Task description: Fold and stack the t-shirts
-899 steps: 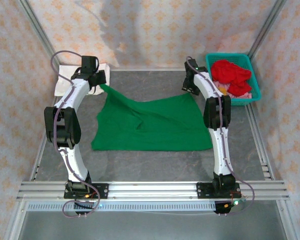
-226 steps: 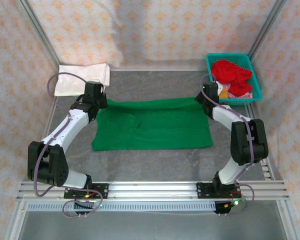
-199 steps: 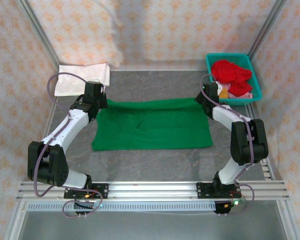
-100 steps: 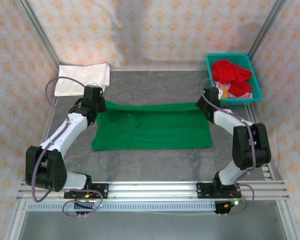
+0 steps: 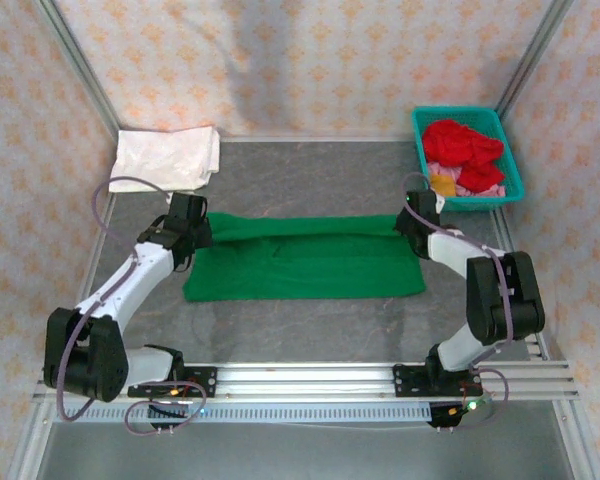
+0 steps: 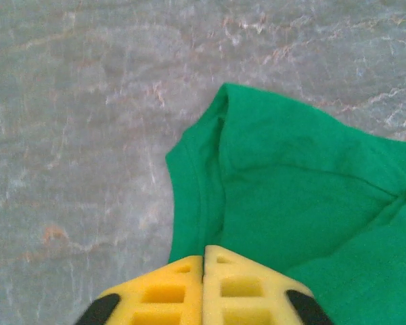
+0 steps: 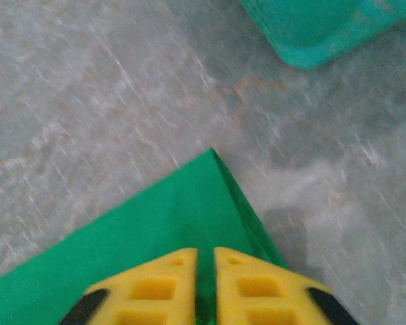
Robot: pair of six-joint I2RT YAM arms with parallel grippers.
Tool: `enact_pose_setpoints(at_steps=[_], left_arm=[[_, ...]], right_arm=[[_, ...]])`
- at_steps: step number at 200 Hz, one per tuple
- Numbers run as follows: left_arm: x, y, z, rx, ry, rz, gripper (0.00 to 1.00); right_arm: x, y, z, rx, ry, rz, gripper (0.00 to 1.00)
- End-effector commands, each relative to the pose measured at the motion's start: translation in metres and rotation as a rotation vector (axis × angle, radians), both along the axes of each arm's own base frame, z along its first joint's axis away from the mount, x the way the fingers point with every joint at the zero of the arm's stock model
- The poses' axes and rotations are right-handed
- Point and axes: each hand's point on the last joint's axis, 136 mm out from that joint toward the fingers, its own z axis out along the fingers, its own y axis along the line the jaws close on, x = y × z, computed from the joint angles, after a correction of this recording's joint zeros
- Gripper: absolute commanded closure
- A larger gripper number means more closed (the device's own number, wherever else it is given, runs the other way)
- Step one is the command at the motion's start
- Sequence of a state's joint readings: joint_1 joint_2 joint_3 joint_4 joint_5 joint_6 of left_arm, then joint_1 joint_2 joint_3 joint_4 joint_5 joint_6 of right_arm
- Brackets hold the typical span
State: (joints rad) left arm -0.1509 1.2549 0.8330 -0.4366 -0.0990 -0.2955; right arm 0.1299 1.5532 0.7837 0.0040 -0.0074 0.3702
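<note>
We see the left claw (image 6: 203,261) pinched on the green shirt (image 5: 305,262) at its far left corner, the right claw (image 7: 205,261) clamped on the far right corner (a thin gap between its fingers), the shirt lying mid-table (image 5: 310,180), basket (image 5: 504,165) far right

Note the green t-shirt (image 5: 305,260): soft matt cloth, smooth across the panel, with a stitched hem at the sleeve. You see the same knit under the left gripper (image 6: 204,261), whose yellow fingers (image 6: 162,294) are moulded matt plastic with recessed pockets. The table (image 5: 310,180) has a dull grey, stone-veined finish. The basket (image 5: 505,170) is glossy teal plastic. The white t-shirt (image 5: 168,158) is limp, creased cloth. The frame rail (image 5: 310,380) is ribbed, satin aluminium.
</note>
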Motion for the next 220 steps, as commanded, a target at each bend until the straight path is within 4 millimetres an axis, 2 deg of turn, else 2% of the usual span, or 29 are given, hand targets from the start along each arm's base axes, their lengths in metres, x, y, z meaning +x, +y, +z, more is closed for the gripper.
enact_pose_setpoints(at_steps=[1, 10, 28, 41, 56, 74, 94, 116, 135, 169, 220], left_arm=[[-0.029, -0.005, -0.012, -0.061, 0.045, 0.031, 0.72], [-0.038, -0.007, -0.015, -0.09, 0.04, 0.044, 0.64], [-0.05, -0.021, -0.017, -0.161, 0.004, 0.01, 0.61], [-0.057, -0.023, -0.013, -0.172, -0.033, 0.004, 0.6], [-0.056, -0.022, -0.004, -0.164, -0.087, -0.011, 0.56], [-0.041, -0.029, 0.005, -0.148, -0.125, -0.079, 0.55], [-0.013, -0.042, 0.014, -0.137, -0.097, -0.151, 0.55], [0.021, -0.057, 0.008, -0.138, 0.009, -0.197, 0.55], [0.046, -0.07, -0.001, -0.148, 0.059, -0.251, 0.54], [0.072, -0.081, -0.029, -0.13, 0.177, -0.31, 0.53], [0.08, -0.093, -0.063, -0.126, 0.252, -0.346, 0.53]], right_arm=[[-0.024, -0.005, 0.002, -0.005, 0.019, -0.01, 0.73], [-0.032, -0.007, 0.002, -0.004, 0.021, -0.022, 0.73], [-0.042, -0.01, 0.009, -0.007, 0.014, -0.025, 0.7], [-0.042, -0.01, 0.019, -0.011, 0.01, -0.025, 0.69], [-0.036, -0.003, 0.03, 0.013, -0.01, 0.003, 0.69], [-0.023, 0.015, 0.039, 0.063, -0.015, 0.068, 0.69], [-0.006, 0.041, 0.043, 0.052, -0.002, 0.149, 0.67], [0.008, 0.069, 0.043, 0.088, -0.015, 0.206, 0.65], [0.013, 0.082, 0.042, 0.098, -0.018, 0.228, 0.64], [0.011, 0.084, 0.037, 0.086, -0.011, 0.231, 0.63], [0.005, 0.075, 0.032, 0.038, 0.008, 0.219, 0.63]])
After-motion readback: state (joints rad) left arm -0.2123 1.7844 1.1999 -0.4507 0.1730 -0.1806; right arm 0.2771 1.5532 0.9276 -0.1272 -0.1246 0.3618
